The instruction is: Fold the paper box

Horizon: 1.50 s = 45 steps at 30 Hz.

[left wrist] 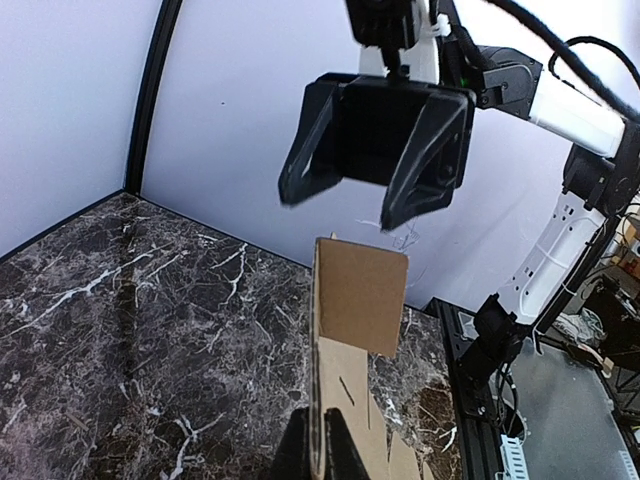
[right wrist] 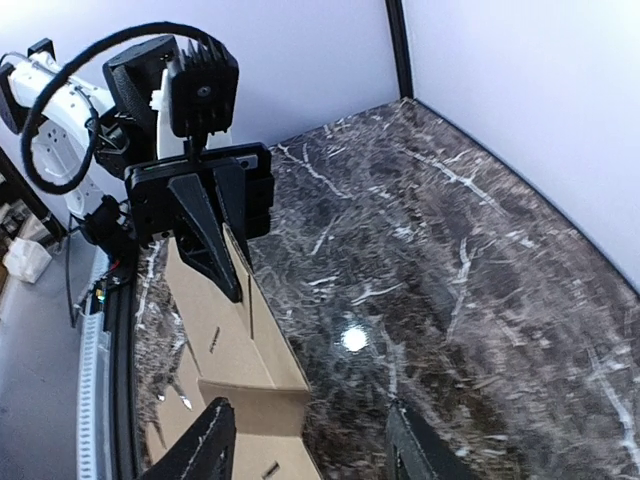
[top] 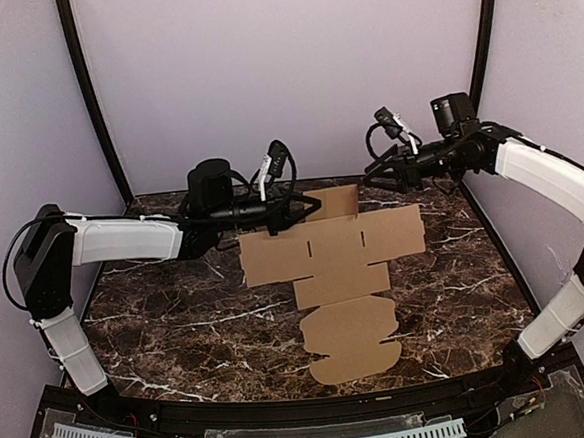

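While the left claw clenches the paper box at its far edge and the right claw hangs released, folding looks barely begun.

My white-sleeved left arm and right arm have black joints, looped black cables, and end in my angular black left gripper and right gripper.
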Each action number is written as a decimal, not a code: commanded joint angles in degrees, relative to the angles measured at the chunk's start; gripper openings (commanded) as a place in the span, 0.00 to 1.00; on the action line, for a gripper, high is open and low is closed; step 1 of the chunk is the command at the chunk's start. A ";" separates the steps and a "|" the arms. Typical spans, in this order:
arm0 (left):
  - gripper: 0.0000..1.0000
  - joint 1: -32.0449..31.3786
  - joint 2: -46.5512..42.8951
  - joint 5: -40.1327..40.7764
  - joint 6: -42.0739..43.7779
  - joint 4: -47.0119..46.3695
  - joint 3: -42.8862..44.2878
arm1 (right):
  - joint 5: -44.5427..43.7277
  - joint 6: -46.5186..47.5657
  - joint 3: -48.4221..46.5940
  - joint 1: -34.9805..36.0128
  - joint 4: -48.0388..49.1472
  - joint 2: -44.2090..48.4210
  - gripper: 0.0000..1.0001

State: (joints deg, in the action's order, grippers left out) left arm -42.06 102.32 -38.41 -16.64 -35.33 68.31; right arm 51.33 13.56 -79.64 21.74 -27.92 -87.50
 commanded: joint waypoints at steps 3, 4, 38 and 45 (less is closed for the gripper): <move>0.01 0.25 -2.82 -1.52 0.56 -0.56 -0.57 | 0.27 2.60 6.09 -8.45 -1.18 6.69 0.58; 0.01 0.33 -3.18 -1.61 0.38 -0.94 -0.78 | 0.98 2.96 7.08 -9.53 -1.71 6.87 0.59; 0.01 -0.06 2.01 20.97 -4.61 -5.71 0.63 | 9.59 1.32 16.95 -0.87 -3.67 12.62 0.55; 0.01 -0.27 2.66 18.17 -5.68 -7.70 1.42 | 7.79 1.51 13.55 1.51 -3.59 6.59 0.58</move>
State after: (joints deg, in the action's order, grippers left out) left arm -42.02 105.78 -19.05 -21.26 -39.81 68.25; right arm 60.53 14.50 -63.94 22.24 -32.42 -77.80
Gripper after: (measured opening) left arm 0.014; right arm 0.579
